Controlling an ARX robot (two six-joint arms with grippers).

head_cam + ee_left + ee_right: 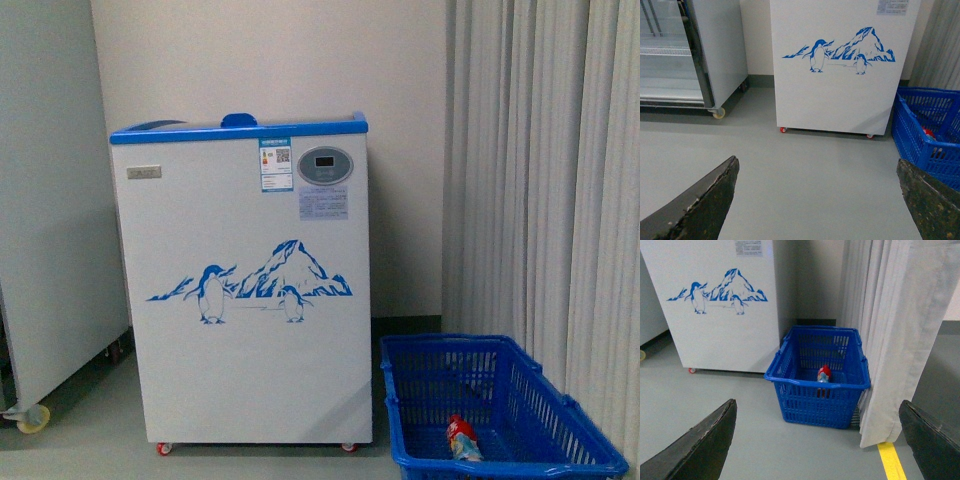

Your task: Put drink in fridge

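Observation:
The drink (463, 438), a small bottle with a red cap and red label, lies inside the blue mesh basket (560, 415) on the floor; it also shows in the right wrist view (823, 374) and partly in the left wrist view (928, 133). The fridge (245, 290), a white chest freezer with a blue top rim and penguin graphic, stands left of the basket, its lid closed. My left gripper (817, 200) is open and empty above bare floor, well short of the fridge (840, 65). My right gripper (817, 440) is open and empty, facing the basket (810, 400) from a distance.
A grey-white cabinet on casters (50, 200) stands left of the fridge. A pale curtain (540, 160) hangs right of the basket and touches it (890, 340). A yellow floor line (891, 462) runs below the curtain. Grey floor (805, 160) lies before the fridge.

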